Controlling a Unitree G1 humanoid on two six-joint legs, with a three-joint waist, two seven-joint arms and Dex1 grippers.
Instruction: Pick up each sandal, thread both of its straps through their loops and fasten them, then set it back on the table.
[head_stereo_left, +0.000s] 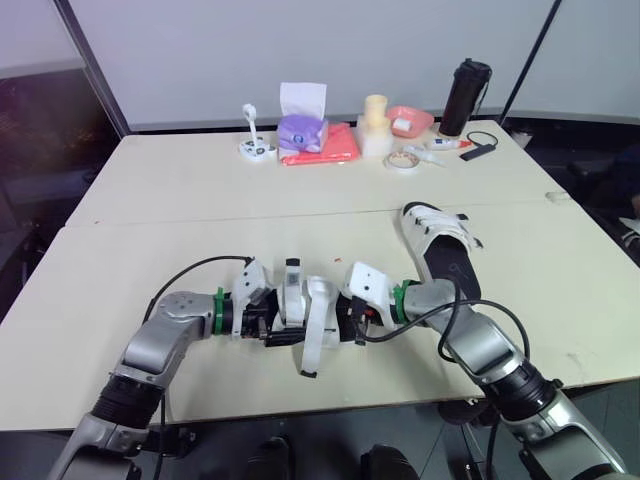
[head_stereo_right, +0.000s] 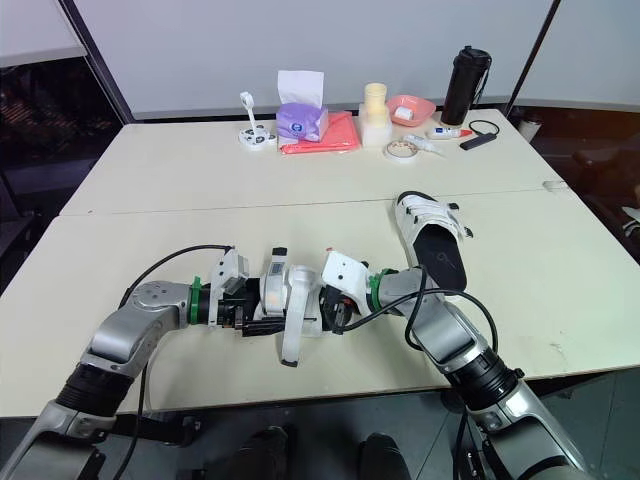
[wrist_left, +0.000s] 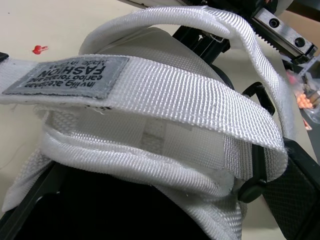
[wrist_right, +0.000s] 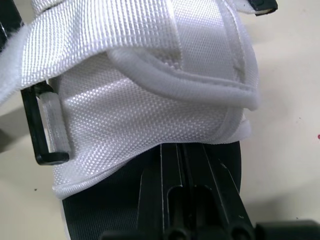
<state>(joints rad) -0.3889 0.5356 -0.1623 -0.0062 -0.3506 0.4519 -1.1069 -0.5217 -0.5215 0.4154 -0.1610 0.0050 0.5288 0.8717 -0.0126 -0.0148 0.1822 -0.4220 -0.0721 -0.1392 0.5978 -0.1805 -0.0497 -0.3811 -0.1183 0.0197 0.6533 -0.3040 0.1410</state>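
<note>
The white straps (wrist_left: 165, 95) of the sandal (head_stereo_left: 315, 320) hide most of the fingertips. The fingers of the left gripper (head_stereo_left: 272, 328) and the right gripper (head_stereo_left: 350, 318) pinch this sandal from opposite sides. It is left of the second sandal (head_stereo_left: 440, 245), nearer the robot.

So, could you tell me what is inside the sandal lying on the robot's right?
Inside the sandal, the black footbed shows at the near end. The white straps cover the far end, so anything beneath them cannot be seen.

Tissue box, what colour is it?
The tissue box is purple, best seen in the right eye view.
</note>
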